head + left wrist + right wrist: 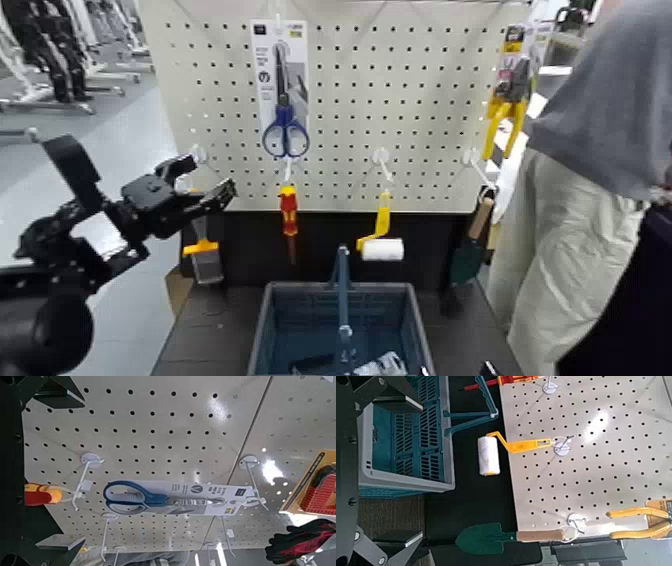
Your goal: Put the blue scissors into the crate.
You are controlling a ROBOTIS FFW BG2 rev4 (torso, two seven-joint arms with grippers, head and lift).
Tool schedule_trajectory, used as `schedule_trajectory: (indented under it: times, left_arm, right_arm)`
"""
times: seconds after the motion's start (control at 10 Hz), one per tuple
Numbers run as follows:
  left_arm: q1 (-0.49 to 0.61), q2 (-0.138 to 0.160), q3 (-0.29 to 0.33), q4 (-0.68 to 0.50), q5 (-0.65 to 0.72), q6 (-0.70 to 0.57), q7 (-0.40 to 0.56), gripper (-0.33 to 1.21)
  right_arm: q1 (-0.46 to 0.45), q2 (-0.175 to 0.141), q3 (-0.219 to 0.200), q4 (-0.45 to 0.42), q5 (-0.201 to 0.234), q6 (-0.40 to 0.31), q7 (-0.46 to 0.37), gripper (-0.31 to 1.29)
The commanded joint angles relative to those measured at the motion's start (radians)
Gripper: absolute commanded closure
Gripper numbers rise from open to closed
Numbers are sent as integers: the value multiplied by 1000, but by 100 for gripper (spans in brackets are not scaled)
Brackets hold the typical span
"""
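In the head view I have the blue scissors (285, 128) on their white card, hanging from a hook on the pegboard (345, 90), high up and toward the board's upper left corner, long axis upright with the blades above and the blue loops below. My left jaws (232, 190) are the nearer pair: they stand off to the left of the card and lower than the loops, well apart from it, so I judge the coming move to be up and to the right, in toward the card's edge. The crate (420, 332) sits on the desk (205, 335) below the board, at the middle of the desk, lower than the scissors and a little to their right. In the left wrist view the left jaws are wide apart with nothing between them, and the card lies out beyond them, its long axis running away from them, loop end nearest; I'd take that as the end to approach. In the right wrist view the right jaws (393, 472) are apart and empty beside the crate, with the scissors out of sight, so I'd leave that arm waiting.
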Motion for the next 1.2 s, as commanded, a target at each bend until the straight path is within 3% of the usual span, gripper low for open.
schedule_trajectory:
  times: [0.1, 0.5, 1.2]
  left_arm:
    - [-65, 19, -25, 45, 24, 17, -38, 11]
    - [-194, 45, -91, 139, 48, 26, -125, 11]
    - [-394, 58, -192, 306, 57, -19, -223, 12]
  right_arm:
    - [-5, 3, -2, 4, -4, 0, 6, 18]
    - [-15, 1, 0, 11, -11, 2, 20, 18]
    - [-33, 5, 9, 21, -16, 8, 39, 18]
